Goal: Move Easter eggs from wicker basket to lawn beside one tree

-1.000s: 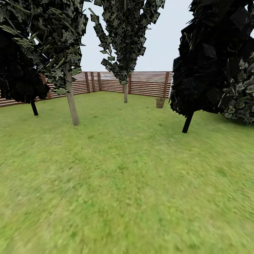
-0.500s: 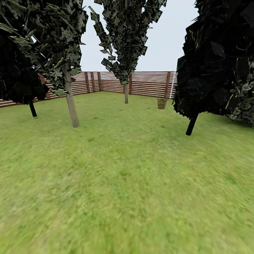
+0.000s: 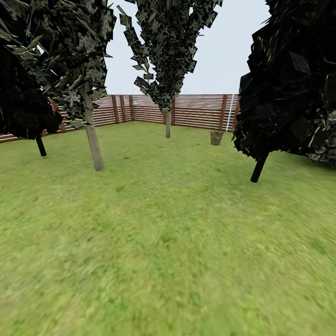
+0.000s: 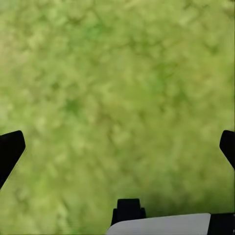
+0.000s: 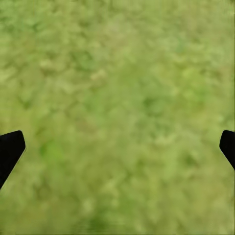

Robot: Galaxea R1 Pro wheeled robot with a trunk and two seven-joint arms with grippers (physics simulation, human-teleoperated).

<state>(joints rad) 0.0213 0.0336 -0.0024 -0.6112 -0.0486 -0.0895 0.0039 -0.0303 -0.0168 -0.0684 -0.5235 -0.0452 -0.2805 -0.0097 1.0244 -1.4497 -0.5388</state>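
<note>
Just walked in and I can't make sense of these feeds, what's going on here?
Nothing is being handled. The robot stands on the lawn facing trees and a slat fence. A small brown basket-like thing sits far off by the fence, too small to identify. Both the left gripper and right gripper hang open and empty over grass.

Mottled green grass [image 3: 168,242] runs flat to a brown horizontal-slat fence [image 3: 196,111] w/ darker posts, cornering at far left. Pale grey-white sky [image 3: 224,51] above, light even. Black-trunked dark trees at left [image 3: 41,145] & right [image 3: 258,169]; small brown pot-like object [image 3: 216,137] nr fence.
</note>
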